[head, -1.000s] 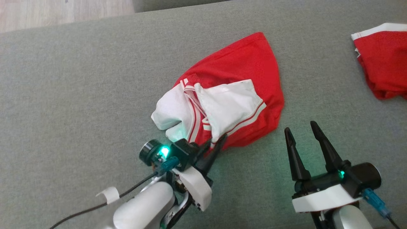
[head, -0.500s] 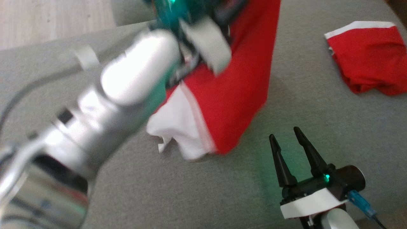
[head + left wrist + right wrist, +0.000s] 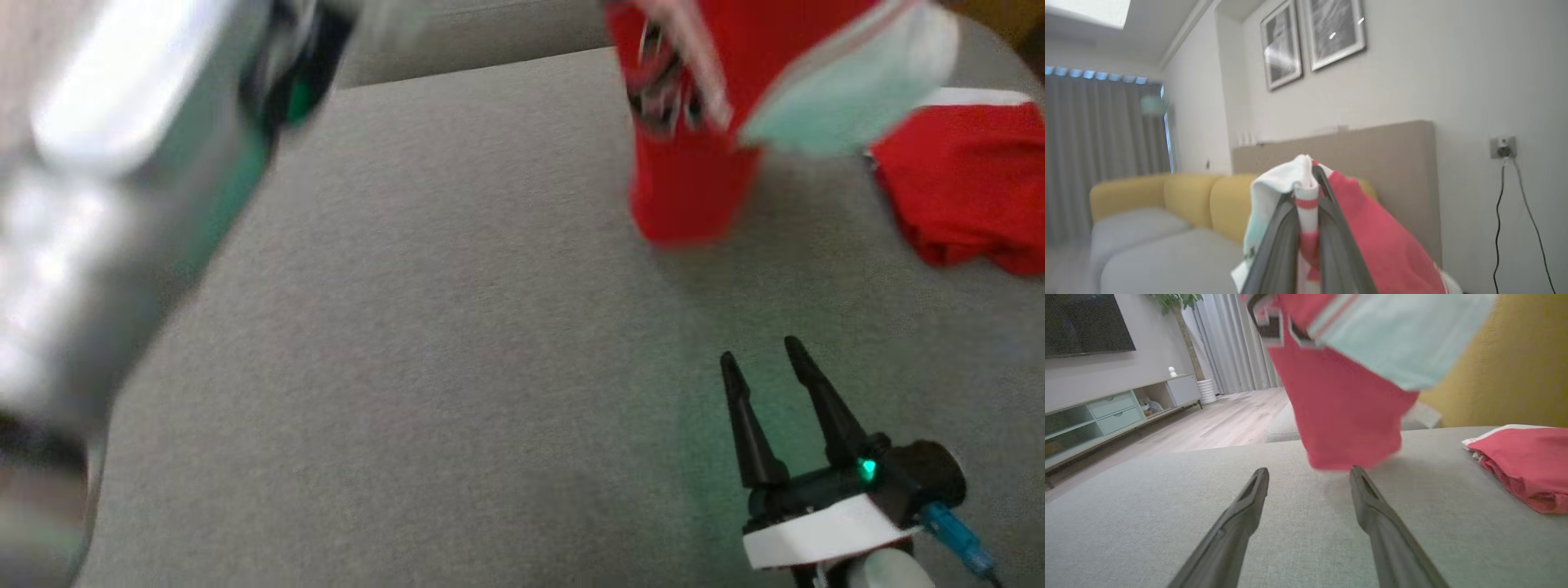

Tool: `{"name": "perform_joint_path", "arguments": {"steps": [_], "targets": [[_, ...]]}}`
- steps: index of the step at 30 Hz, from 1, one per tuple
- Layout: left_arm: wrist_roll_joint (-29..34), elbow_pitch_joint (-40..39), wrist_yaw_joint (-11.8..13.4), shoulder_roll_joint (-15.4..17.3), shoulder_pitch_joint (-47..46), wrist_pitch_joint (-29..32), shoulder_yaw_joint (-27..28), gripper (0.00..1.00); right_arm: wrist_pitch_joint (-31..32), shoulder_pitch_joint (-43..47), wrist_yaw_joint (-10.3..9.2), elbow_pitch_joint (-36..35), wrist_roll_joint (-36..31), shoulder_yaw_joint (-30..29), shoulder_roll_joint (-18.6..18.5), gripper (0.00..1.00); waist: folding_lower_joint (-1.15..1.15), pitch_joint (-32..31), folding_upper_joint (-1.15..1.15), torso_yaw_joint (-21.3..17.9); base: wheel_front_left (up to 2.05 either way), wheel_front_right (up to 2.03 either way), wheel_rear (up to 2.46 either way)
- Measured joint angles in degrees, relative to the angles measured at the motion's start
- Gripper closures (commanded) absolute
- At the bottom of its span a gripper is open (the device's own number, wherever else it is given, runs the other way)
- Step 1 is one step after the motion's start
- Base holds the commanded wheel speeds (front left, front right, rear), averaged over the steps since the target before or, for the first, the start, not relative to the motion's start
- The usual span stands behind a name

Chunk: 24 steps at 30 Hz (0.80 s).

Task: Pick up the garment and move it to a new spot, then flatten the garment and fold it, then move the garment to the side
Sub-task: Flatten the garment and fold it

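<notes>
Left claw (image 3: 1306,192) tight on garment (image 3: 1376,232)

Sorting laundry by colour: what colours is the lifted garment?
Garment: red and white, best in the right wrist view.

A red-and-white garment (image 3: 694,180) hung at the upper right, seemingly clear of the grey cushion (image 3: 449,367), though blur hid its top. The left forearm (image 3: 106,188) was a pale smear at left. The right gripper (image 3: 759,351) sat lower right, jaws apart and empty. A second red garment (image 3: 963,188) lay at the right edge.
</notes>
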Motion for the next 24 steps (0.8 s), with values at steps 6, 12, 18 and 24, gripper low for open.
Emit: {"name": "perform_joint_path", "arguments": {"steps": [6, 12, 18, 24], "targets": [[-7.2, -4.0, 3.5, 8.8, 30.9, -1.4, -2.9, 1.00, 0.0, -0.1, 0.00, -1.7, 0.0, -2.3, -0.1, 0.00, 0.01, 2.4, 0.00, 3.4, 0.00, 0.00, 0.00], [-7.4, -4.1, 7.9, 12.0, 48.0, -3.7, -0.7, 1.00, 0.0, -0.3, 0.00, -2.0, 0.0, -2.5, -0.3, 0.00, 0.02, 4.9, 0.00, 5.9, 0.00, 0.00, 0.00], [0.9, -5.4, 10.5, 13.1, 49.5, -4.1, 10.8, 1.00, 0.0, -0.5, 0.00, -2.1, 0.0, -2.7, -0.9, 0.00, 0.02, 5.5, 0.00, 7.5, 0.00, 0.00, 0.00], [11.7, -5.0, 12.5, 11.9, 49.4, -4.2, 20.4, 0.90, 0.0, -1.3, 0.00, -2.0, -0.2, -2.5, -0.9, 0.00, 0.01, 5.4, 0.00, 7.4, 0.00, 0.00, 0.00]]}}
